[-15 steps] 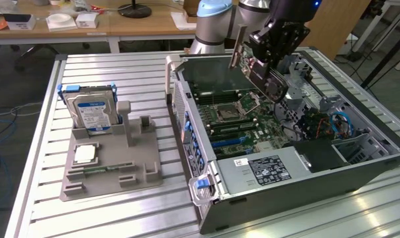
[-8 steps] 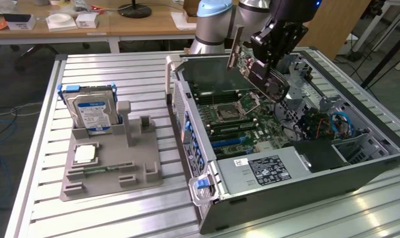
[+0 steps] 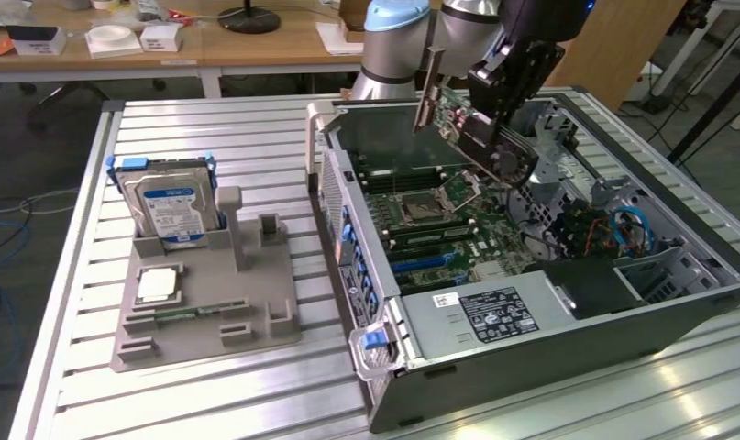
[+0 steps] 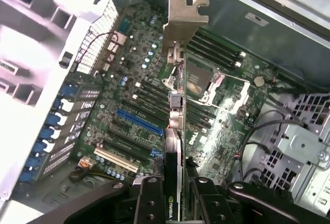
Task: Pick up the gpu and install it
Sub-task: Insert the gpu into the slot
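Observation:
The gpu [image 3: 461,128] is a dark circuit card with a silver bracket [image 3: 431,87] at one end. It hangs tilted in the air above the open computer case [image 3: 553,302], over the motherboard [image 3: 449,234]. My gripper [image 3: 507,137] is shut on the card's middle. In the wrist view the gpu [image 4: 175,131] runs edge-on away from my fingers [image 4: 150,206], its bracket [image 4: 184,20] farthest out, above the blue expansion slot [image 4: 139,122] and the CPU socket [image 4: 202,84].
A grey fixture [image 3: 204,302] stands on the slatted table at the exterior view's left, holding a blue-labelled hard drive [image 3: 168,206] upright and a CPU chip [image 3: 160,284]. Case walls, a drive cage [image 3: 657,270] and cables [image 3: 621,229] surround the motherboard.

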Robot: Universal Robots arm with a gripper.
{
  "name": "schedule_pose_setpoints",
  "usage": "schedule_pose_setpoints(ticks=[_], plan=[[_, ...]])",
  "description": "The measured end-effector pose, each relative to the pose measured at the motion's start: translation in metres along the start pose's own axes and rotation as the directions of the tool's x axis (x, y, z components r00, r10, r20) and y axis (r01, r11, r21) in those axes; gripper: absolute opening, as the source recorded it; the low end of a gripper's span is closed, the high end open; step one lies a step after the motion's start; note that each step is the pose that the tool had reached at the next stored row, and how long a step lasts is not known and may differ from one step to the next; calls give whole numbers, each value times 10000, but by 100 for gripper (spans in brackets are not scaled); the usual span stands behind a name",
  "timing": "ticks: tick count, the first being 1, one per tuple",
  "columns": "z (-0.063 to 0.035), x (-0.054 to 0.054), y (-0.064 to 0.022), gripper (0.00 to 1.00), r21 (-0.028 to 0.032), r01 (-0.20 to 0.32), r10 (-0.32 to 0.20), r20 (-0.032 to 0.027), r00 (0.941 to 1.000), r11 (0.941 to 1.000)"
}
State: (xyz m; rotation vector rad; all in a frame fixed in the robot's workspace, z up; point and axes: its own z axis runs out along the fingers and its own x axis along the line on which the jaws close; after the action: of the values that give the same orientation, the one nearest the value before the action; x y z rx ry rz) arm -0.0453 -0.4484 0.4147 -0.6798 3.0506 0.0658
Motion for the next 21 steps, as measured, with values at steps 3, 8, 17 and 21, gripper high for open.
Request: schedule_pose_setpoints(ticks=[3, 8, 17, 21], plan=[[0, 0, 0, 26, -10, 385, -385, -15, 9993, 9993], [0, 0, 0, 26, -28, 1051, -1052, -39, 9944, 9945], [0, -1, -1, 26, -64, 2257, -2257, -80, 9742, 9742], [1, -1, -1, 26, -83, 2787, -2788, -96, 9603, 9603]])
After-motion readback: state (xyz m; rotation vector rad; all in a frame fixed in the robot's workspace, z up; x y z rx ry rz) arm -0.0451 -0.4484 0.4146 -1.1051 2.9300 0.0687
